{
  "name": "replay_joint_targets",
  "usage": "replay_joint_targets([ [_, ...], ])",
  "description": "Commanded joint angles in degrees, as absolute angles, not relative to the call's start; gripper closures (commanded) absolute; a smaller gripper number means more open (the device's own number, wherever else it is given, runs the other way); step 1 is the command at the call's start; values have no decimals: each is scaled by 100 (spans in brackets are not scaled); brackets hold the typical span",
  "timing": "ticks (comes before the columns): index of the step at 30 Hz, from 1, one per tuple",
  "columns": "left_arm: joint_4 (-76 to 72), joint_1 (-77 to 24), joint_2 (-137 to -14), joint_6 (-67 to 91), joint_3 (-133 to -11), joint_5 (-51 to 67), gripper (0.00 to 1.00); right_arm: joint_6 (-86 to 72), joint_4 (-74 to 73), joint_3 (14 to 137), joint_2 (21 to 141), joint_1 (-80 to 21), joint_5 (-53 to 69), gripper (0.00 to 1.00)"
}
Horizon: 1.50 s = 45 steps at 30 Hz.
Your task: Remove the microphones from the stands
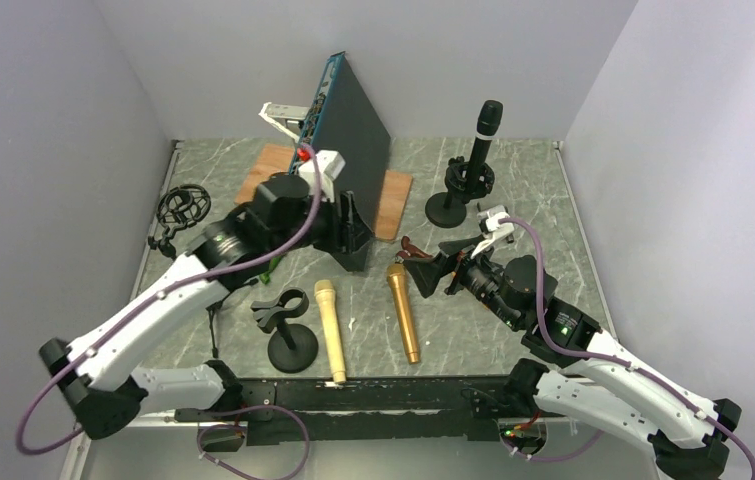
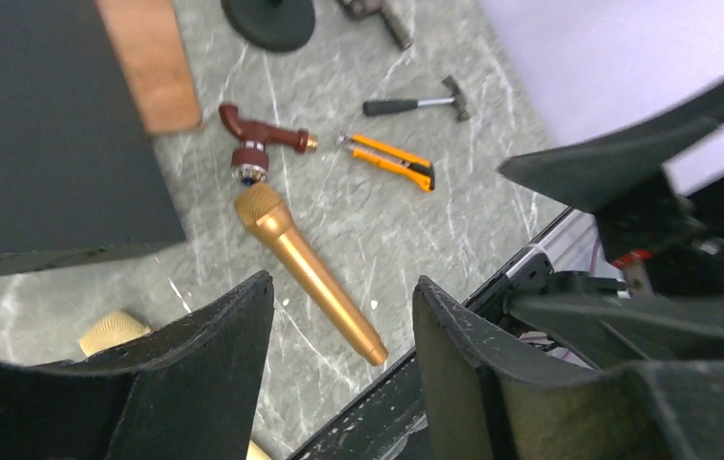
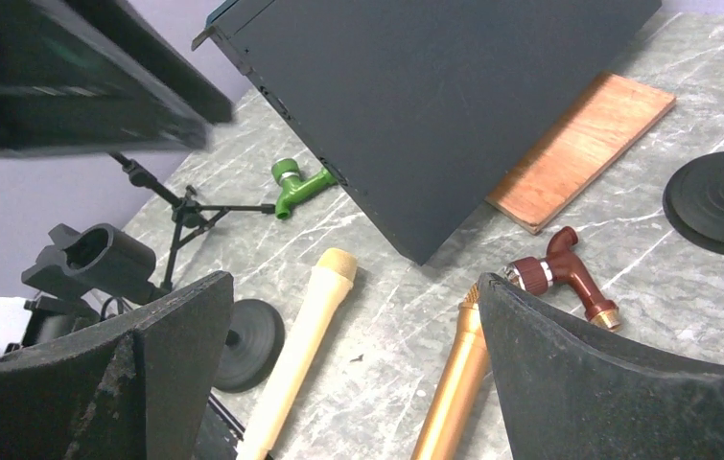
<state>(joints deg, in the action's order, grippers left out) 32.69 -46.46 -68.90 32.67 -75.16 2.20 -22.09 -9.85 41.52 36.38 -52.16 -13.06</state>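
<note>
A black microphone [image 1: 485, 128] stands upright in the clip of a black stand [image 1: 447, 210] at the back right of the table. Part of that stand's round base shows in the right wrist view [image 3: 717, 206]. My right gripper [image 1: 431, 270] is open and empty, high over the table in front of that stand; its jaws [image 3: 358, 283] stand wide apart. My left gripper [image 1: 351, 235] is open and empty by the foot of the black panel, and its jaws [image 2: 343, 287] are also apart. Neither gripper touches the black microphone.
A gold microphone [image 1: 403, 312] and a cream microphone [image 1: 330, 328] lie near the front. An empty stand [image 1: 291, 342] stands beside them. A tilted black panel [image 1: 358, 150] on a wooden board [image 1: 394, 205], a maroon tap [image 1: 411, 248], a shock mount [image 1: 183, 208], a hammer [image 2: 415, 103] and a utility knife [image 2: 391, 158] are also here.
</note>
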Motion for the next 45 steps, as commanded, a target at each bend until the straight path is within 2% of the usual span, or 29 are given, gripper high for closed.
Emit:
replay_joint_targets([
  [1, 3665, -4632, -6193, 2526, -7977, -144, 40, -2239, -736, 4228, 3652, -5212, -1231, 0],
  [13, 5932, -4629, -4616, 2498, -8197, -3279, 42, -2309, -635, 4252, 3822, -5217, -1016, 0],
  [24, 6910, -4625, -3674, 3349, -7919, -4260, 45, -2413, -469, 4515, 4444, -5212, -354, 0],
  [33, 8182, -4626, -3743, 4466, -7985, -5615, 51, -2714, -191, 4814, 5143, -5221, 577, 0],
  [39, 8697, -4613, -4339, 4896, -7951, -5737, 36, -2915, -64, 4817, 5351, -5231, 828, 0],
  [43, 8311, -4402, -4512, 4660, -7587, -5411, 28, -2953, -85, 4815, 5390, -5230, 860, 0],
  [45, 7627, -4071, -4419, 4162, -7177, -5231, 23, -2962, -103, 4810, 5390, -5229, 865, 0],
])
